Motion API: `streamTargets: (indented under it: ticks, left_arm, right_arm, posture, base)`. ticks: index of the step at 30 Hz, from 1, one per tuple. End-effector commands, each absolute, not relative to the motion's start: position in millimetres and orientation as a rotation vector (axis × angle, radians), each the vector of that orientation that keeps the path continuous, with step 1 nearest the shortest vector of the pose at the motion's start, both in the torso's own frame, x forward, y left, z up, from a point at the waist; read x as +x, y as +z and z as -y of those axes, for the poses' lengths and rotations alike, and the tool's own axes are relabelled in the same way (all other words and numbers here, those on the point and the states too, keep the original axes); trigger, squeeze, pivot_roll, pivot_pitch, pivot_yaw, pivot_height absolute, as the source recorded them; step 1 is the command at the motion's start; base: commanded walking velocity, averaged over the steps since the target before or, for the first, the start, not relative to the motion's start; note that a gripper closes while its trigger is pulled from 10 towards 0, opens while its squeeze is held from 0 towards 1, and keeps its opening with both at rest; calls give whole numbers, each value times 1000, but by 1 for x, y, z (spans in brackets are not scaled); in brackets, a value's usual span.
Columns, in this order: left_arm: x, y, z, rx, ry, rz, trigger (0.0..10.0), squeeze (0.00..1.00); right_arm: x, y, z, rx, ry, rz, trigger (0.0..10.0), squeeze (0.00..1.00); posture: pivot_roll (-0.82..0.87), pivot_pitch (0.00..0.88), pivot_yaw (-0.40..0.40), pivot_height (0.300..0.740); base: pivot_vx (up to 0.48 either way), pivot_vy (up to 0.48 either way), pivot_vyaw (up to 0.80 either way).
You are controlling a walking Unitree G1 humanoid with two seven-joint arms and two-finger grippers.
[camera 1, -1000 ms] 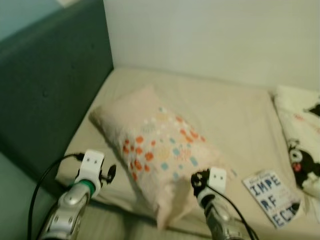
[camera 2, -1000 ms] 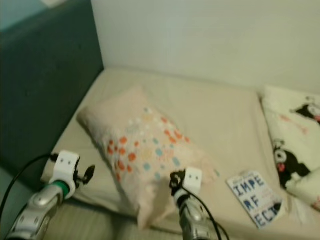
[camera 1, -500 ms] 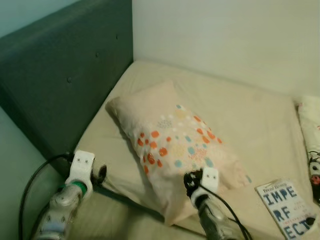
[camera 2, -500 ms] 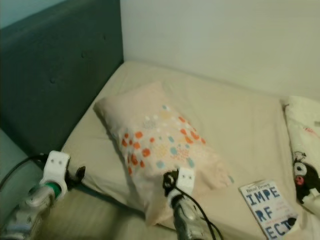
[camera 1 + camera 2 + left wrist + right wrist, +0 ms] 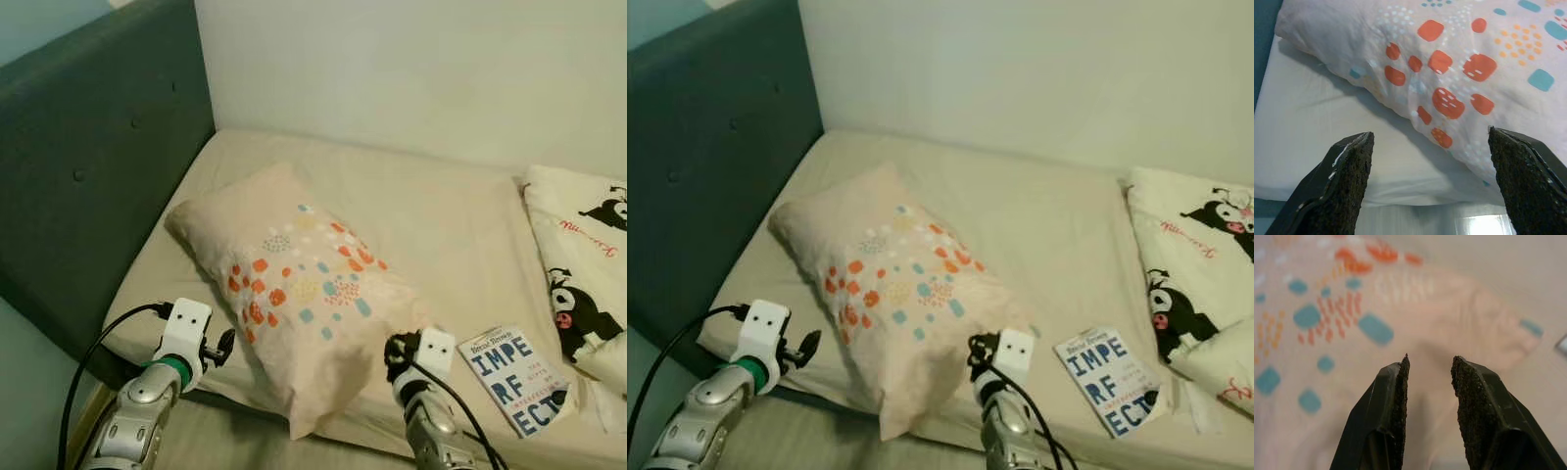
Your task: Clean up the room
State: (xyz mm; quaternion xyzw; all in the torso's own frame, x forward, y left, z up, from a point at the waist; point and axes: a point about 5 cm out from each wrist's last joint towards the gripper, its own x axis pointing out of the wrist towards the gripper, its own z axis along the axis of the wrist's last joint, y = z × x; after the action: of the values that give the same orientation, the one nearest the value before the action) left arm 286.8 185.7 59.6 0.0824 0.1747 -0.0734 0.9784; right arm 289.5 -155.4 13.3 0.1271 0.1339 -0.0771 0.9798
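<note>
On the bed (image 5: 460, 225), a pale pillow (image 5: 294, 284) with orange and blue spots lay at a slant, one corner towards the dark teal headboard (image 5: 88, 166) and the opposite corner hanging just past the near edge of the mattress. I had both arms raised over that near edge. My left gripper (image 5: 1432, 186) sat beside the pillow's near left flank, its fingers (image 5: 1344, 183) spread wide with nothing between them; through its wrist camera I saw the spotted cover and the sheet beneath, the pads not touching either. My right gripper (image 5: 1427, 396) hung at the pillow's right end, close to the fabric. Its fingers (image 5: 1396, 416) stood only a narrow gap apart, and I could not tell whether any cloth was caught there; the pillow behind them was blurred.

Just right of that arm, a paperback (image 5: 514, 377) with large blue letters on a white cover lay flat on the sheet, near the mattress edge and apart from the pillow. Further right, a cream blanket (image 5: 578, 264) printed with black cartoon figures was bunched along the bed's right side, its lower fold close to the book's far corner. A plain light wall (image 5: 411, 69) ran behind the bed, meeting the headboard at the corner.
</note>
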Motion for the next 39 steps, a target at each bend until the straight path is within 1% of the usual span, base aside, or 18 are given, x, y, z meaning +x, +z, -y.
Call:
streamTargets:
  ticks: [1,7,12,14,16,18,21,22,25,36,39]
  left_arm:
    - [280,54,-187,168,-146,-361,10000,0]
    - [278,53,-182,189,-174,-347,10000,0]
    - [293,66,-174,209,-181,-266,10000,0]
    - [293,66,-173,211,-182,-260,10000,0]
    - [294,69,-172,231,-190,-249,10000,0]
    - [295,75,-169,287,-218,-222,10000,0]
    - [295,80,-166,299,-231,-201,10000,0]
    - [295,80,-166,299,-231,-201,10000,0]
    - [297,84,-167,266,-201,-190,10000,0]
    - [292,79,-170,270,-176,-199,10000,0]
    - [291,79,-172,274,-167,-201,10000,0]
  right_arm:
    - [290,17,158,221,-168,-243,10000,0]
    - [292,22,158,213,-173,-214,10000,0]
    - [289,23,165,210,-189,-202,10000,0]
    - [289,23,166,210,-191,-202,10000,0]
    - [288,22,167,211,-193,-205,10000,0]
    - [286,21,169,208,-197,-208,10000,0]
    - [286,21,170,207,-201,-210,10000,0]
    - [286,21,170,207,-201,-210,10000,0]
    - [286,21,171,204,-202,-210,10000,0]
    - [291,25,171,216,-194,-208,10000,0]
    - [295,28,169,221,-176,-204,10000,0]
  posture:
    - [128,14,30,715]
    - [109,0,49,695]
    - [97,14,48,665]
    - [97,14,48,660]
    - [98,15,44,655]
    - [105,18,49,645]
    - [108,19,50,635]
    - [108,19,50,635]
    - [108,25,47,615]
    - [114,38,24,571]
    - [117,46,22,571]
  base:
    - [0,0,0]
    - [0,0,0]
    - [0,0,0]
    - [0,0,0]
    - [0,0,0]
    - [0,0,0]
    - [0,0,0]
    - [0,0,0]
    - [0,0,0]
    - [0,0,0]
    - [0,0,0]
